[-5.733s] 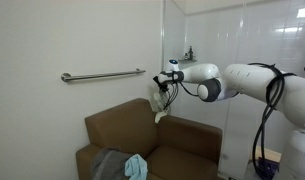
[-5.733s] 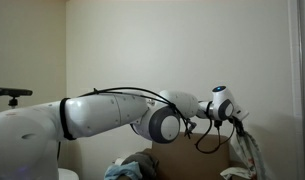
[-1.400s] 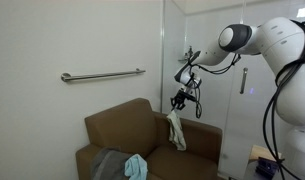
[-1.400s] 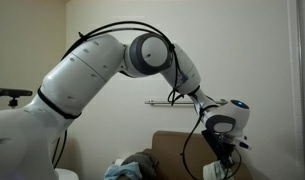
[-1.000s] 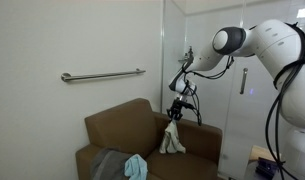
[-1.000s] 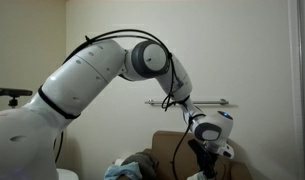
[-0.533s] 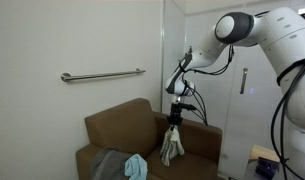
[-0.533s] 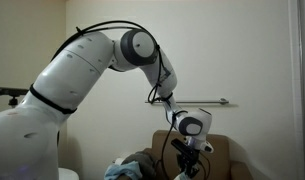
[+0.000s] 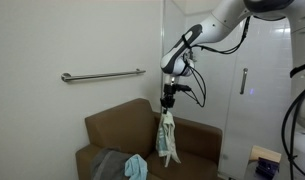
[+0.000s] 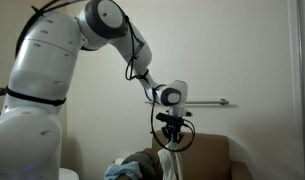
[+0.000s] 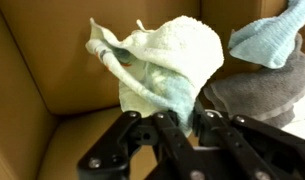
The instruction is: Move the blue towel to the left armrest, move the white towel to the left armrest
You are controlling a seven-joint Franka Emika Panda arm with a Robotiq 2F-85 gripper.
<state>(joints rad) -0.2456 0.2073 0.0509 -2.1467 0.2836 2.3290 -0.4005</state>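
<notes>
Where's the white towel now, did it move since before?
Yes. The white towel, held by the gripper, went sideways: before it was at the couch end away from the blue towel, now it hangs closer to the blue towel.

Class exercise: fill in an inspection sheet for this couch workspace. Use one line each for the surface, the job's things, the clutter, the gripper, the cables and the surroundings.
Surface: brown upholstered couch, with cloths lying on an armrest.
Job's things: long cream-white towel hangs from the gripper over the couch; small sky-blue towel lies on an armrest, not on the seat.
Clutter: dull gray cloth lies against the blue towel.
Gripper: Robotiq gripper points down, shut on the top of the white towel.
Cables: black cables loop beside the wrist, above the towel.
Surroundings: metal grab bar on the white wall; glass panel beside the couch.
</notes>
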